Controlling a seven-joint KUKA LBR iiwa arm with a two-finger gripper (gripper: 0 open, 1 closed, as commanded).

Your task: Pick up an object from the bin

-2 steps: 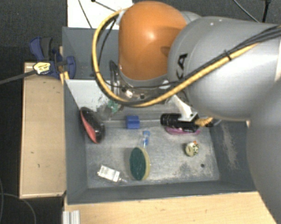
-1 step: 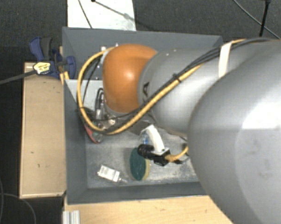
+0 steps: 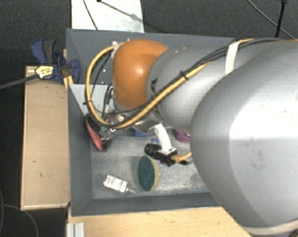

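My gripper (image 3: 105,141) is low in the bin's left part, close to the left wall, mostly hidden under the orange wrist cover. A red elongated thing (image 3: 95,134) lies slanted right beside it on its left, touching or nearly touching it; I cannot tell whether it is held. A dark green oval thing with a pale rim (image 3: 148,173) lies on the bin floor to the lower right of the gripper. A small white crumpled packet (image 3: 115,183) lies near the front wall, below the gripper.
The arm covers the bin's right and back parts. A bit of something blue (image 3: 139,131) and something purple (image 3: 182,136) peek out under the arm. A yellow cable with a black plug hangs over the bin's middle.
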